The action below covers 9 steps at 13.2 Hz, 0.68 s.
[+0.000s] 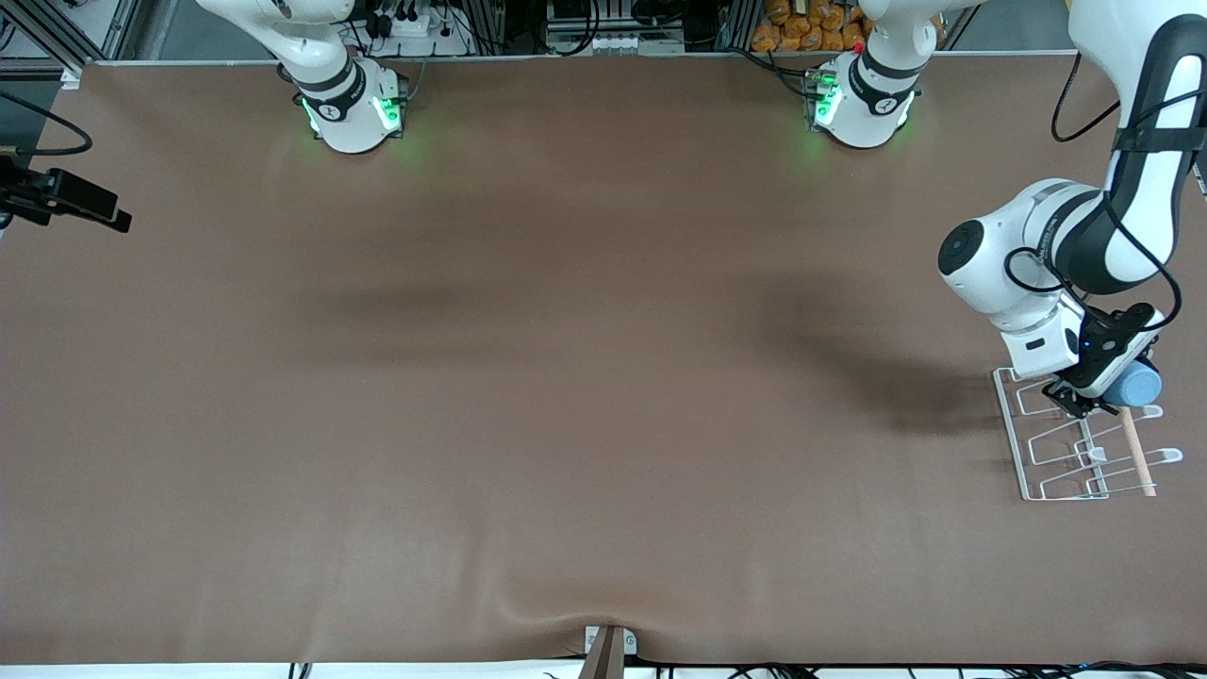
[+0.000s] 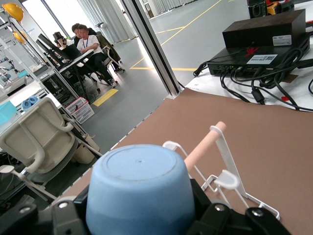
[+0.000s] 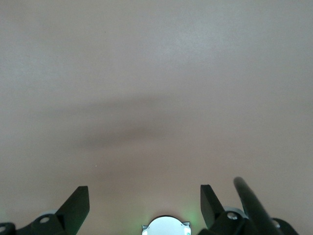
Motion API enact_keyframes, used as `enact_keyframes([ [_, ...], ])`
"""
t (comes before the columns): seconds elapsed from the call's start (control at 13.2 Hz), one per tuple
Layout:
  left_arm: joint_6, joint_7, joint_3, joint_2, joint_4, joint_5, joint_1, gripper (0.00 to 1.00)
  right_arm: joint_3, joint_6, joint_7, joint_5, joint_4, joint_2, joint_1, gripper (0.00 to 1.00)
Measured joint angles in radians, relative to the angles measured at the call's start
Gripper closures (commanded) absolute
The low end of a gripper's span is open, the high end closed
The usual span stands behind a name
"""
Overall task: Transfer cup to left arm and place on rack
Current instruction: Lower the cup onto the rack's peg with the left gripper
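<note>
The light-blue cup [image 1: 1138, 385] is clamped in my left gripper [image 1: 1099, 396], which is shut on it. It hangs low over the end of the white wire rack [image 1: 1056, 455] that lies farther from the front camera. In the left wrist view the cup [image 2: 139, 191] fills the space between the black fingers [image 2: 66, 218], its flat bottom turned outward. Past it I see the rack's loops [image 2: 227, 178] and wooden rod [image 2: 203, 147]. My right gripper [image 3: 144, 203] is open and holds nothing, high over bare brown table, at the left edge of the front view.
The rack sits at the left arm's end of the table, with its wooden rod [image 1: 1136, 453] toward the table's end edge. My black right gripper [image 1: 66, 198] juts in at the right arm's end. A small bracket [image 1: 608, 649] stands on the front edge.
</note>
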Motion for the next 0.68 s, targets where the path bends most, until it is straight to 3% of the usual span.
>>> enact_keyframes([
  [0.53, -0.012, -0.047, 0.000, 0.024, -0.019, 0.011, 0.000, 0.82, 0.000, 0.000, 0.000, 0.000, -0.002, 0.000, 0.000, 0.00],
  [0.68, -0.027, -0.067, 0.002, 0.034, -0.023, 0.040, 0.001, 0.68, 0.000, 0.000, 0.000, 0.000, -0.002, 0.000, 0.000, 0.00],
])
